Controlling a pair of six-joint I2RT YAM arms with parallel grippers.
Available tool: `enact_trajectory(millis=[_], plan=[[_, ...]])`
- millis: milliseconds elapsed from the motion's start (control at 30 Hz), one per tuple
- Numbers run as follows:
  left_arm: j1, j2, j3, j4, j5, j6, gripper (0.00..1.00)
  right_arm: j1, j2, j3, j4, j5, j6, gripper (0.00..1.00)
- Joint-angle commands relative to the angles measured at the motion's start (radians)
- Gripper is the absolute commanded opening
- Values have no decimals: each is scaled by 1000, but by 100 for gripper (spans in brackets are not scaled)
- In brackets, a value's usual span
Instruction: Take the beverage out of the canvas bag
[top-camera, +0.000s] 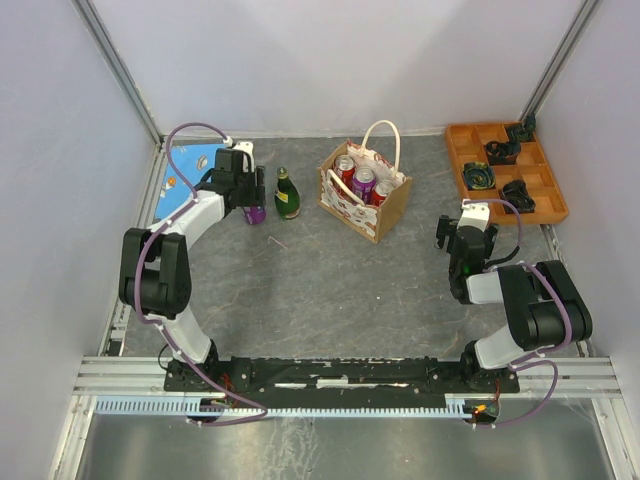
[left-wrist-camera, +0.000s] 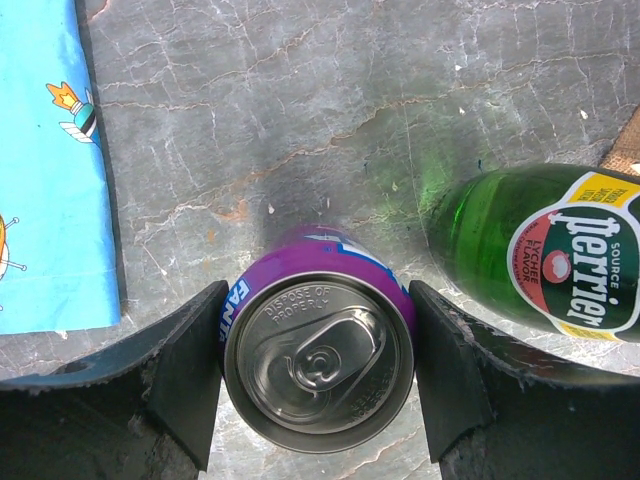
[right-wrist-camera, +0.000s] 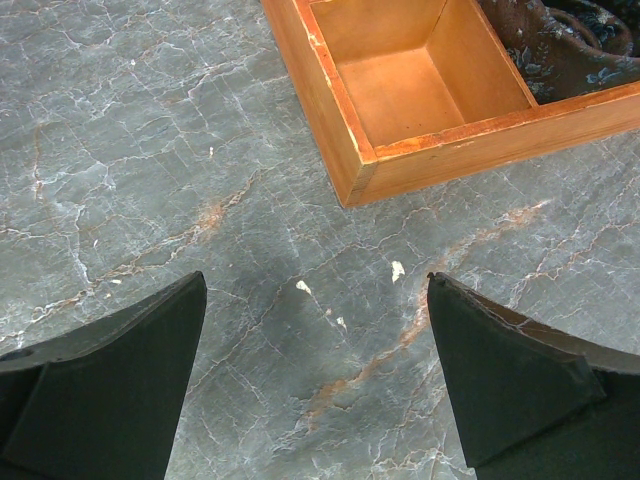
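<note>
Glossy purple can (left-wrist-camera: 320, 365) clamped in left gripper (left-wrist-camera: 318, 300), upright on veined grey surface (left-wrist-camera: 300, 120); round green glass bottle (left-wrist-camera: 500, 240) just right; right gripper (right-wrist-camera: 315, 290) wide, holding nothing.

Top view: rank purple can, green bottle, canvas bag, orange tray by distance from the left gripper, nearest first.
1. purple can: between the fingers of the left gripper, at far left.
2. green bottle: just right of the can.
3. canvas bag: centre, further right.
4. orange tray: far right corner.
</note>
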Motion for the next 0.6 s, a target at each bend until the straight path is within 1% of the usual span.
enact_trajectory(millis=[0, 133, 167, 300, 400, 433, 467, 500, 533, 567], plan=[[-1, -27, 13, 141, -17, -33, 8, 0, -7, 27, 48, 2, 0, 99], [-1, -20, 3, 149, -17, -33, 21, 0, -8, 27, 48, 2, 0, 99], [-1, -19, 0, 152, -17, -34, 29, -1, -8, 27, 48, 2, 0, 99], [-2, -10, -13, 175, -17, -40, 38, -1, -8, 26, 48, 2, 0, 99], [0, 2, -11, 184, -19, -45, 55, -1, -8, 25, 48, 2, 0, 99], [-1, 4, -9, 185, -21, -46, 59, 0, -8, 25, 48, 2, 0, 99], [0, 8, -4, 185, -22, -47, 67, 0, -8, 27, 48, 1, 0, 99], [-1, 10, 0, 186, -22, -48, 78, -1, -7, 26, 48, 1, 0, 99], [-2, 11, 3, 185, -21, -48, 86, -1, -8, 26, 49, 2, 0, 99], [-2, 12, 8, 183, -22, -48, 91, 0, -8, 26, 48, 2, 0, 99]])
